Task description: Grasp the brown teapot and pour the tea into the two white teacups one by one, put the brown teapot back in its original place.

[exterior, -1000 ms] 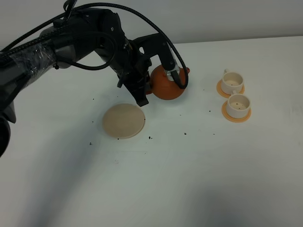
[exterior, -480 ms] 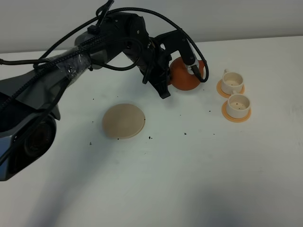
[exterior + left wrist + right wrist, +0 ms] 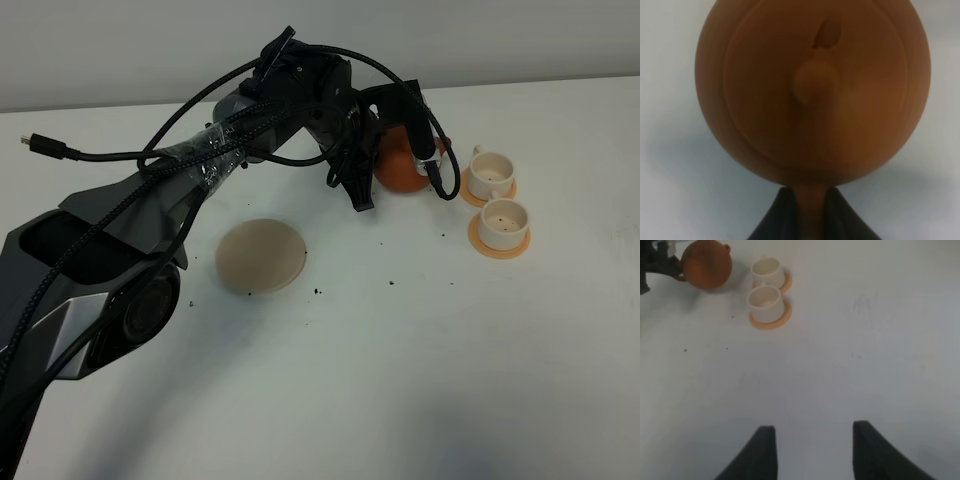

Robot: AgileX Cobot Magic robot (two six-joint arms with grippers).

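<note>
The brown teapot (image 3: 402,168) hangs in my left gripper (image 3: 378,162), which is shut on its loop handle, just left of the far white teacup (image 3: 491,172). The near white teacup (image 3: 503,220) stands in front of it; each cup is on an orange saucer. In the left wrist view the teapot (image 3: 812,90) fills the frame with its lid knob up, and the handle runs between my gripper's (image 3: 810,220) fingers. The cream coaster (image 3: 261,256) lies bare to the left. My right gripper (image 3: 815,452) is open and empty, far from the teapot (image 3: 706,265) and the cups (image 3: 765,299).
The left arm's black cables (image 3: 150,160) loop over the back left of the white table (image 3: 400,380). Small dark specks (image 3: 318,292) are scattered near the coaster.
My left arm has carried the teapot to the right, away from the coaster and down toward the far teacup. The cups and the coaster have not moved.
</note>
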